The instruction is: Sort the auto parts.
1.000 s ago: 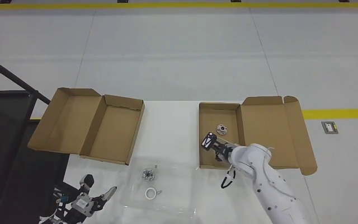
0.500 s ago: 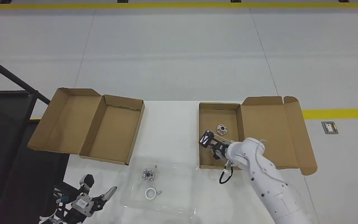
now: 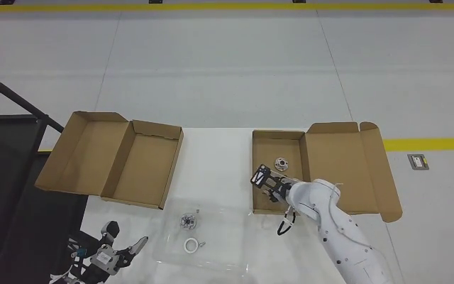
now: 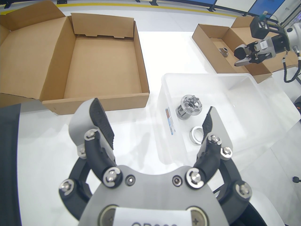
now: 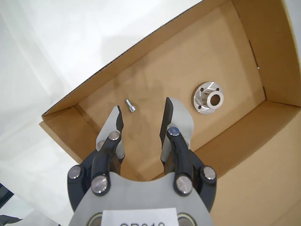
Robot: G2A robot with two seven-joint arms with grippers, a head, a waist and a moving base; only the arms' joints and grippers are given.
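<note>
Auto parts (image 4: pixel 188 107) lie in a bin (image 4: pixel 235 88) on the white table (image 4: pixel 47 142), pale floor (image 3: pixel 227 64) beyond; left hand (image 4: pixel 152 106), right hand (image 5: pixel 143 104) spread empty.

White table (image 3: pixel 213 150), yellow floor stripe (image 3: pixel 213 7)

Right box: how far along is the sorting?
Done: a flanged hub and a small bolt lie in the right box. In hand: nothing; the right gripper hangs over that box, jaws open. Still to sort: a toothed part and a ring in the clear bin, near the open left gripper.
</note>
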